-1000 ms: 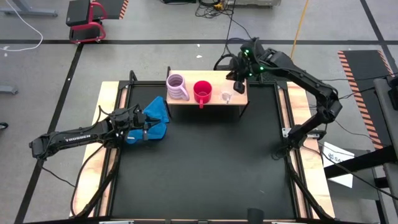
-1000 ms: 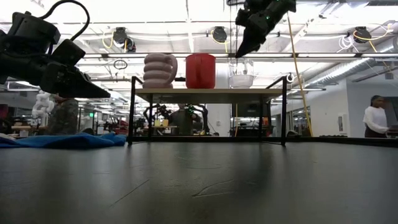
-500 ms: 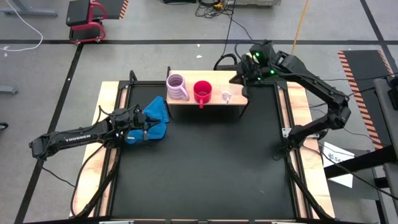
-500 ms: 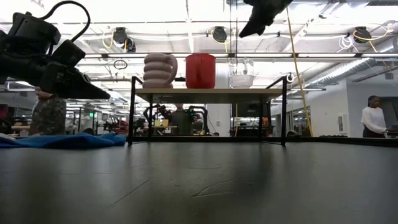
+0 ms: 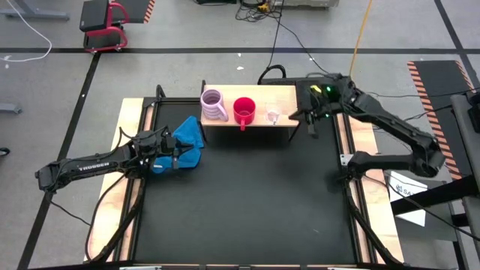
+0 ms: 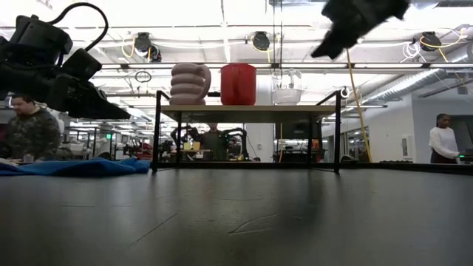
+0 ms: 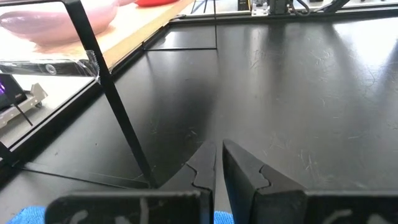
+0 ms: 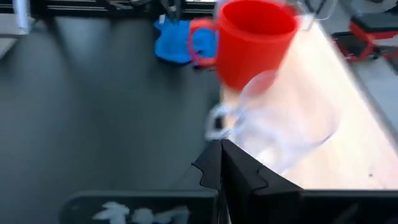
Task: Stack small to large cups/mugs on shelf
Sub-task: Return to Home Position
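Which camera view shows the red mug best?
The right wrist view: the red mug shows close, with body and handle. The low view gives its side on the shelf, the high view its open top, the left wrist view only an edge.

Seen from above, a black table mat [image 5: 247,195] fills the middle, edged by pale wooden side rails [image 5: 129,112]. A crumpled blue cloth [image 5: 187,142] lies on the mat at about nine o'clock, near the left rail. On the grey floor beyond the table, a red-framed stool with a black seat [image 5: 105,22] stands at eleven o'clock. A yellow cable [image 5: 364,26] runs at one o'clock, and an orange-and-black hazard strip [image 5: 431,97] lies at two o'clock. A white sheet of paper [image 5: 409,196] lies at four o'clock.

From table height, a person in a patterned top [image 6: 29,133] shows at nine o'clock behind the cloth. Another person in a white top [image 6: 446,139] stands at three o'clock.
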`<state>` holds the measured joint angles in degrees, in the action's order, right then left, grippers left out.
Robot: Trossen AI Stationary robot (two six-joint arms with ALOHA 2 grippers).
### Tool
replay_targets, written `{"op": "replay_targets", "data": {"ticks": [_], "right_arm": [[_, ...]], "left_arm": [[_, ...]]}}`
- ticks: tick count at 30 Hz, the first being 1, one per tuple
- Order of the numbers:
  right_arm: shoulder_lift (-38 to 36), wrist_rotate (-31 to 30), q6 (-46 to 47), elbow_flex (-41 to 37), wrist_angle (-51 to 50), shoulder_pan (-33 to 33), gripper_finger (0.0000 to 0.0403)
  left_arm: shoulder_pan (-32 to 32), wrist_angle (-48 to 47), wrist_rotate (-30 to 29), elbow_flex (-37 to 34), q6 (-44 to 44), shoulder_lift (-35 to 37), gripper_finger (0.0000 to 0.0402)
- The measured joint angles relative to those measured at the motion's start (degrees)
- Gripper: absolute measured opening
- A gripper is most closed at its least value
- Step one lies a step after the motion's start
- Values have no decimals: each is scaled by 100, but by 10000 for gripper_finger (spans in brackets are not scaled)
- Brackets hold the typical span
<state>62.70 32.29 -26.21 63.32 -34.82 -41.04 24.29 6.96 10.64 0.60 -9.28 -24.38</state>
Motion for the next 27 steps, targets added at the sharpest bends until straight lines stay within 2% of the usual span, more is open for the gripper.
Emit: {"op": "replay_targets", "data": {"ticks": [6, 16, 21, 27], "right_arm": [[-900, 830, 473, -1268, 804, -230, 0], [-1737, 840, 1629, -2348, 1695, -247, 0], [-1980, 830, 2622, -3109, 2896, -247, 0], [-2171, 644, 3134, -3972, 4188, -249, 0]], "left_arm": [[1, 2, -1, 0, -5, 2, 31], [1, 9, -5, 0, -24, 2, 31], [2, 11, -8, 0, -26, 2, 31], [0, 11, -8, 0, -28, 2, 31]]}}
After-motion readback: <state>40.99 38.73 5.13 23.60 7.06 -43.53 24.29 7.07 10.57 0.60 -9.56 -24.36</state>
